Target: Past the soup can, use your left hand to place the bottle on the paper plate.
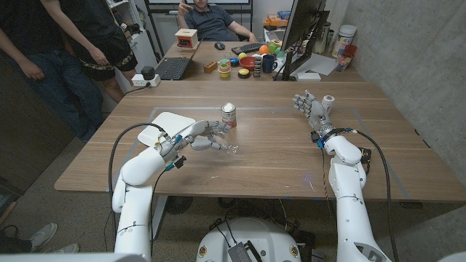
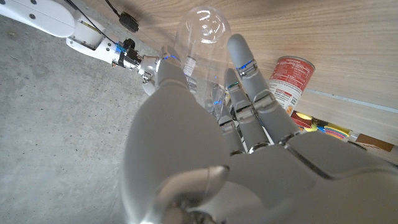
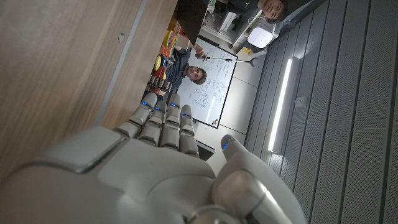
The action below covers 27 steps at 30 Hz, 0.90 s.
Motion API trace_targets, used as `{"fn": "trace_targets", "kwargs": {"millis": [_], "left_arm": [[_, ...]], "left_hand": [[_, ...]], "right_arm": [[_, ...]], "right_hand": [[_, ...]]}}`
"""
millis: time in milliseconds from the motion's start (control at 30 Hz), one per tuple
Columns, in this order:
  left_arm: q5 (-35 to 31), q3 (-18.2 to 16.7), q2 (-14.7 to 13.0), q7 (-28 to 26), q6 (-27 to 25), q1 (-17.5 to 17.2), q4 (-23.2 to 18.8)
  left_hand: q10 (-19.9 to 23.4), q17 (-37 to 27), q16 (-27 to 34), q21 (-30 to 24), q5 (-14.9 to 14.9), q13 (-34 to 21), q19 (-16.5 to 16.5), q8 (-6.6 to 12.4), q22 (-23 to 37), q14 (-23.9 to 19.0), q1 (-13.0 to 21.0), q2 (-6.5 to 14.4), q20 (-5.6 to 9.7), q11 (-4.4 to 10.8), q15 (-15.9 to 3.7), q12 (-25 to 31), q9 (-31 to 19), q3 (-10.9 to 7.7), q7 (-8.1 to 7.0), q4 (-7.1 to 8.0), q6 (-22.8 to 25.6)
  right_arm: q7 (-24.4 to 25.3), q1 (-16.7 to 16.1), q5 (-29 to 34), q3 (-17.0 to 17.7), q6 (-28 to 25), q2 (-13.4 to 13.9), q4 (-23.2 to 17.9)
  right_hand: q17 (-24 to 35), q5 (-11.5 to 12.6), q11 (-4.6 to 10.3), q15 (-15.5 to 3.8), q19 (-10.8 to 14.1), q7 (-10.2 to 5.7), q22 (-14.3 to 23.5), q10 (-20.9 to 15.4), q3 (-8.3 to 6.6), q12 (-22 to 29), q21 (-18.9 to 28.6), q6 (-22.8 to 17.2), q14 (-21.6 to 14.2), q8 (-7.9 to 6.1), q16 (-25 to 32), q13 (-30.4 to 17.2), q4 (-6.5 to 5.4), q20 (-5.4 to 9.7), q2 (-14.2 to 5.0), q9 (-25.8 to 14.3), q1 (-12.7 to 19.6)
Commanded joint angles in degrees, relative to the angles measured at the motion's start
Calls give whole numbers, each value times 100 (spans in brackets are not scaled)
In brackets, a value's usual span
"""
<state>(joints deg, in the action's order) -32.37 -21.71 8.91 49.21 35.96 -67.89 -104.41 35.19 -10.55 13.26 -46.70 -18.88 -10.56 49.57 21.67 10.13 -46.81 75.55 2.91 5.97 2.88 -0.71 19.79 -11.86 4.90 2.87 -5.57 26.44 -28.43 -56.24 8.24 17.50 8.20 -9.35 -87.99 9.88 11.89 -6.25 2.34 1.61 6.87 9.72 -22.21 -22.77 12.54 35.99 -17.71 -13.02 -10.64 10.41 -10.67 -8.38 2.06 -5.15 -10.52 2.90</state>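
The head camera looks down from high up over the brown wooden table (image 1: 247, 156). The left wrist camera sits very close behind the white left hand (image 2: 205, 162) and also sees the red-and-white soup can (image 1: 229, 115), so both share it. The right wrist camera sits close behind the white right hand (image 3: 155, 168), facing across the table toward the room.

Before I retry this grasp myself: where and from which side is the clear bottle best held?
Around its body, from the robot's left, as the left hand does now. The bottle looks roughly upright, so its round side faces the fingers.
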Motion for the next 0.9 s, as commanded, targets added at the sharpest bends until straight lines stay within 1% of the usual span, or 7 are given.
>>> {"fn": "trace_targets", "kwargs": {"millis": [33, 100, 167, 233, 267, 700, 900], "left_arm": [[-104, -297, 284, -665, 238, -5, 16], [-212, -350, 371, -848, 302, -37, -6], [-118, -347, 330, -681, 200, -24, -29], [-198, -402, 420, -866, 264, -55, -49], [-113, -387, 362, -691, 165, -39, -71], [-175, -617, 521, -879, 159, -175, -286], [-284, -759, 716, -1170, 180, -230, -363]], "left_hand": [[619, -8, -7, -21, -41, -5, -30, -16, 13, -931, 89, 342, 220, 666, -1265, -28, -28, -64, 227, 91, 297], [621, -8, -9, -21, -40, -6, -30, -21, 13, -930, 87, 343, 220, 670, -1265, -30, -28, -63, 220, 93, 294], [630, -8, -16, -21, -39, -6, -31, -32, 13, -928, 84, 344, 222, 644, -1266, -33, -28, -59, 220, 97, 294], [639, -8, -19, -22, -38, -6, -29, -34, 13, -927, 82, 346, 223, 654, -1266, -34, -29, -58, 221, 99, 303], [641, -8, -20, -23, -38, -6, -29, -34, 14, -928, 82, 347, 224, 655, -1266, -35, -29, -58, 223, 100, 310], [724, -13, -39, -29, -28, -8, -19, -82, 14, -963, 60, 382, 226, 653, -1265, -52, -33, -48, 228, 131, 373], [753, -14, -43, -27, -24, -8, -19, -87, 12, -980, 46, 394, 222, 650, -1263, -59, -34, -43, 229, 146, 423]], "right_arm": [[-25, -36, 39, -62, 46, 31, -56], [-28, -49, 103, -101, 75, 65, -67], [-21, -51, 129, -125, 95, 70, -62], [-8, -45, 176, -151, 81, 82, -67], [17, -45, 206, -163, 93, 82, -67], [-25, -30, 215, -228, 91, 88, -89], [-63, -49, 185, -242, 85, 89, -148]], "right_hand": [[3, 38, -18, 1, 39, 22, 34, -75, 15, 31, -38, -32, -56, -55, 31, -18, 22, 171, -61, -22, -38], [3, 38, -20, 3, 41, 20, 34, -78, 16, 32, -41, -33, -58, -55, 30, -18, 23, 170, -60, -22, -38], [3, 39, -20, 10, 42, 17, 34, -77, 18, 31, -46, -35, -67, -55, 32, -18, 23, 170, -60, -22, -38], [3, 39, -24, 10, 44, 19, 34, -80, 19, 32, -49, -35, -67, -55, 31, -18, 24, 170, -60, -22, -38], [3, 40, -24, 3, 46, 20, 34, -79, 19, 31, -51, -36, -67, -55, 31, -18, 24, 169, -59, -22, -38], [3, 42, -17, 8, 65, 28, 35, -88, 27, 32, -70, -49, -81, -56, 30, -18, 26, 164, -55, -21, -38], [3, 43, -9, 7, 83, 32, 35, -86, 30, 30, -76, -60, -90, -59, 30, -18, 28, 163, -53, -21, -38]]}}
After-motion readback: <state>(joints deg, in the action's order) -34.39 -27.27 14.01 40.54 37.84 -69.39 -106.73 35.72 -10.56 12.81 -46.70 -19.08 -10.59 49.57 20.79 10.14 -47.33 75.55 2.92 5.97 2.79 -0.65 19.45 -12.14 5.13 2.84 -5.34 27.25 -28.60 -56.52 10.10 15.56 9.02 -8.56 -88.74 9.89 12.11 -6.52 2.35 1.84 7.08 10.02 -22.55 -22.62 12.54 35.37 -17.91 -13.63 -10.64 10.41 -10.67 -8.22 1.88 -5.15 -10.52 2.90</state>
